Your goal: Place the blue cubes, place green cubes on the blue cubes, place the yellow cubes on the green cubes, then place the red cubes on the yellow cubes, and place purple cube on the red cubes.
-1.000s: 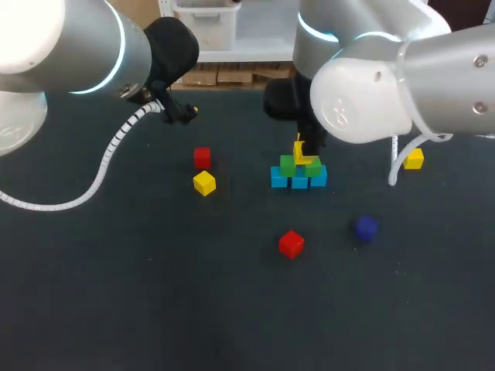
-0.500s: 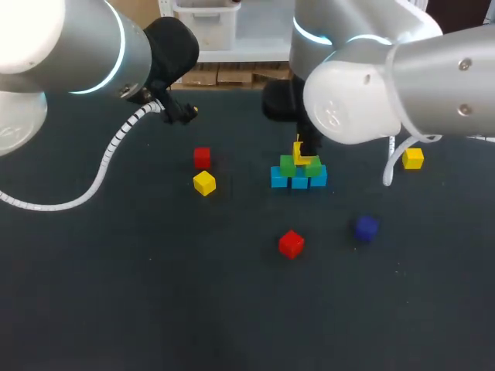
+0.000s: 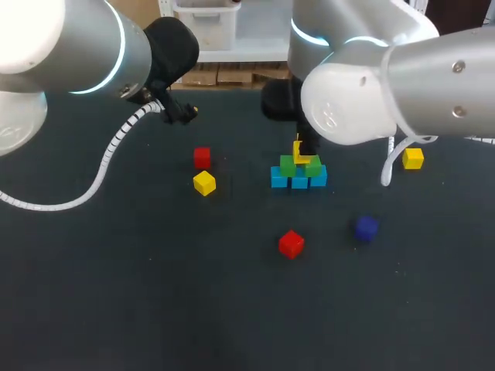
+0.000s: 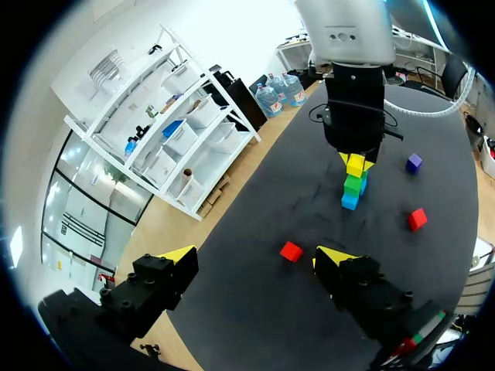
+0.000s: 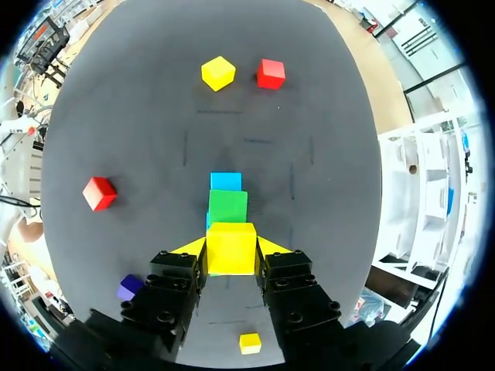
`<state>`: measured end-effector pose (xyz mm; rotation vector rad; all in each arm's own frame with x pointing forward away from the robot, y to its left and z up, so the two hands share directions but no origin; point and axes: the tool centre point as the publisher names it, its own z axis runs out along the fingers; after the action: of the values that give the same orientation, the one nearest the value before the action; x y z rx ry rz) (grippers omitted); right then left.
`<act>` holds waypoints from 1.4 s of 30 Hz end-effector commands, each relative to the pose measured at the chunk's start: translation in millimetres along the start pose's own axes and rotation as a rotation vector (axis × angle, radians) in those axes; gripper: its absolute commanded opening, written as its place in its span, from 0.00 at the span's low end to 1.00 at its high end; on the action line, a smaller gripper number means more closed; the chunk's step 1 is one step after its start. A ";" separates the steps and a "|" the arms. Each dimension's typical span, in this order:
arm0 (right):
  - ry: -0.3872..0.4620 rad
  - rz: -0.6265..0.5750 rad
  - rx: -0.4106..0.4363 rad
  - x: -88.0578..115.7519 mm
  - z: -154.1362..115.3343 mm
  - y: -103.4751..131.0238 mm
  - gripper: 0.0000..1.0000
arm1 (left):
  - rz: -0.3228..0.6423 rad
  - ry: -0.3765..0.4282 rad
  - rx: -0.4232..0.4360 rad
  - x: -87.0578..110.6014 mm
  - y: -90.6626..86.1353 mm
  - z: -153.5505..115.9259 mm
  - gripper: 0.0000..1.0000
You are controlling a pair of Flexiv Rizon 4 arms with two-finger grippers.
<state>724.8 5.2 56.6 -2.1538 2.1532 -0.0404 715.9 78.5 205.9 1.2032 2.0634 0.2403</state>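
Stack (image 3: 298, 174): mid-counter (image 3: 155, 309); a row of three cubes, two more on them.
Held cube (image 5: 230, 246): over the stack's top tier, gripped from both sides by the right pincer (image 5: 231, 252).
Rear cube (image 3: 202, 157): left of the stack.
Front cube (image 3: 204, 183): left of the stack, just before the rear cube.
Lone cube (image 3: 291, 243): before the stack.
Corner cube (image 3: 366, 227): before-right of the stack.
Far cube (image 3: 413, 158): right of the stack, well apart.

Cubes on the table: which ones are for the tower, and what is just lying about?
For the job:
blue cubes, green cubes, the yellow cube held in the right pincer, two loose yellow cubes, two red cubes, the purple cube.

Just lying about:
only both arms' white cables, hanging over the table.
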 end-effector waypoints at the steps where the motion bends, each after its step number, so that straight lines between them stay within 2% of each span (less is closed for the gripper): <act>1: 0.001 0.004 -0.002 -0.7 1.6 -3.2 0.04 | 0.000 -0.001 0.002 0.2 0.6 0.4 1.00; 21: -0.006 0.029 -0.004 -1.3 7.2 -9.3 0.08 | 0.000 -0.001 0.002 0.2 0.6 0.4 1.00; 27: -0.007 0.032 -0.008 -0.6 7.9 -9.1 0.15 | 0.000 -0.001 0.002 0.2 0.6 0.4 1.00; 42: -0.020 0.035 -0.004 0.5 1.9 -1.1 0.14 | 0.000 -0.001 0.002 0.2 0.6 0.4 1.00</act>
<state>729.1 6.8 54.4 -2.1155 2.1857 -0.0084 715.9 78.5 205.9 1.2032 2.0634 0.2403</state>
